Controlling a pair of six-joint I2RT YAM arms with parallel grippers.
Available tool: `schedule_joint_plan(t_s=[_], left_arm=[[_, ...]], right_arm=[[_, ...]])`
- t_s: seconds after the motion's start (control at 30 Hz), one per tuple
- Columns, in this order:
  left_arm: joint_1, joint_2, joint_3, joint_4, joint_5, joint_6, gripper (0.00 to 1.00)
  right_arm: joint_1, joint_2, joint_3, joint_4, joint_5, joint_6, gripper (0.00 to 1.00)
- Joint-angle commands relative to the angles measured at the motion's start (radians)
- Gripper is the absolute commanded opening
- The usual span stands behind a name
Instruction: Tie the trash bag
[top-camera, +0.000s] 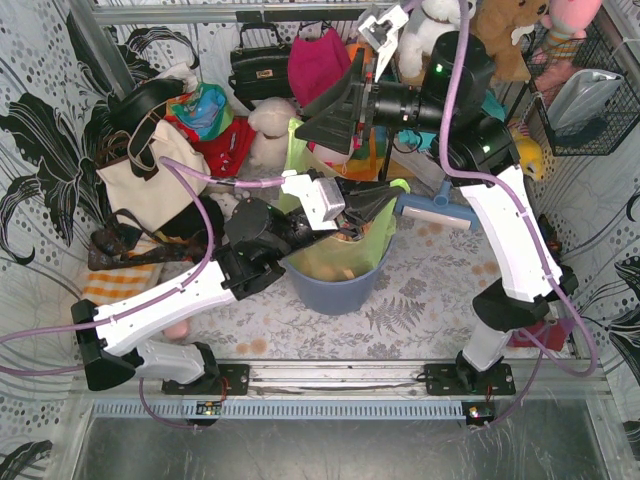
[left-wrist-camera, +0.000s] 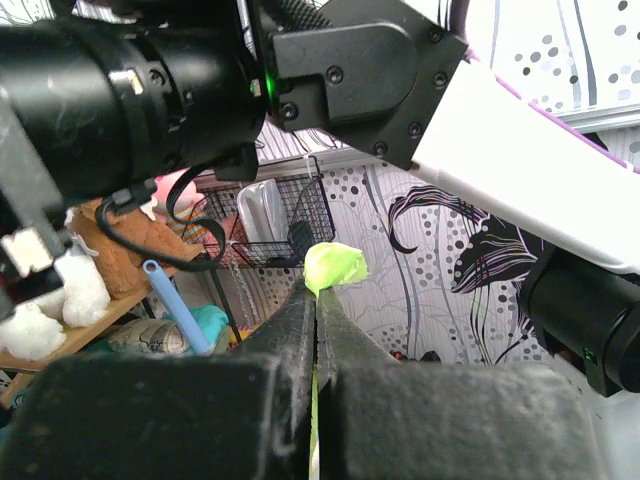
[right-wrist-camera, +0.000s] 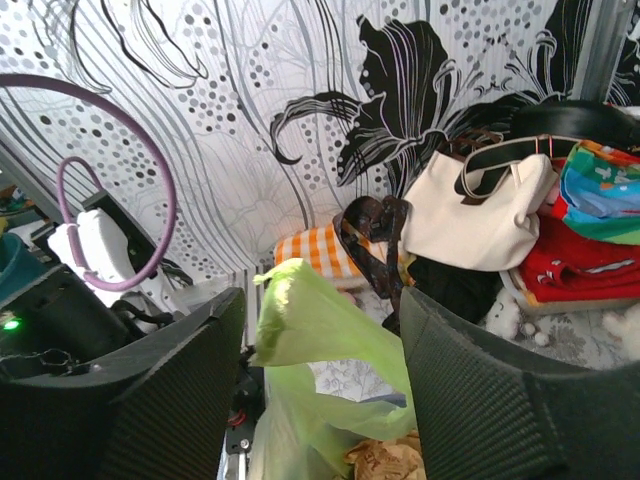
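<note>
The trash bag (top-camera: 298, 155) is thin light-green plastic lining the round blue-grey bin (top-camera: 335, 285) at the table's middle, with crumpled tan paper (right-wrist-camera: 385, 462) inside. My left gripper (top-camera: 385, 200) reaches over the bin's right rim and is shut on a bunched piece of the bag's edge; green plastic (left-wrist-camera: 335, 265) sticks out past its closed fingertips (left-wrist-camera: 318, 295). My right gripper (top-camera: 325, 95) hovers above the bin's far left side, wide open. In the right wrist view a raised flap of the bag (right-wrist-camera: 320, 330) stands between its two fingers (right-wrist-camera: 320, 400), not gripped.
A beige handbag (top-camera: 150, 175), black handbag (top-camera: 260, 65), red cloth and plush toys crowd the back and left. A blue-handled tool (top-camera: 435, 210) lies right of the bin. A wire basket (top-camera: 585, 90) hangs at the right wall.
</note>
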Motion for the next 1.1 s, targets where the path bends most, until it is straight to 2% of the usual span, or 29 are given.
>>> schedule_joint_plan(t_s=[0.0, 0.17, 0.27, 0.3, 0.4, 0.53, 0.93, 1.07], left_arm=[[0.003, 0.005, 0.042, 0.019, 0.005, -0.011, 0.0], [0.004, 0.004, 0.04, 0.022, 0.004, -0.018, 0.0], [0.004, 0.002, 0.04, 0.022, 0.004, -0.022, 0.0], [0.004, 0.001, 0.041, 0.024, 0.004, -0.023, 0.0], [0.004, -0.004, 0.039, 0.024, -0.009, -0.021, 0.0], [0.003, -0.013, 0.032, 0.03, -0.058, -0.015, 0.0], [0.017, -0.09, -0.042, 0.068, -0.136, 0.018, 0.0], [0.027, -0.133, -0.098, 0.115, -0.161, 0.017, 0.0]], right_arm=[[0.013, 0.01, 0.028, -0.017, 0.031, -0.041, 0.59], [0.023, 0.011, 0.025, -0.006, 0.034, -0.04, 0.47], [0.025, 0.009, 0.02, 0.0, 0.04, -0.035, 0.34], [0.026, 0.008, 0.017, 0.003, 0.043, -0.034, 0.28], [0.027, -0.006, 0.002, 0.021, 0.066, -0.03, 0.0], [0.027, -0.076, -0.079, 0.071, 0.16, 0.0, 0.0], [0.027, -0.374, -0.53, 0.246, 0.455, 0.112, 0.0], [0.028, -0.464, -0.691, 0.346, 0.511, 0.163, 0.0]])
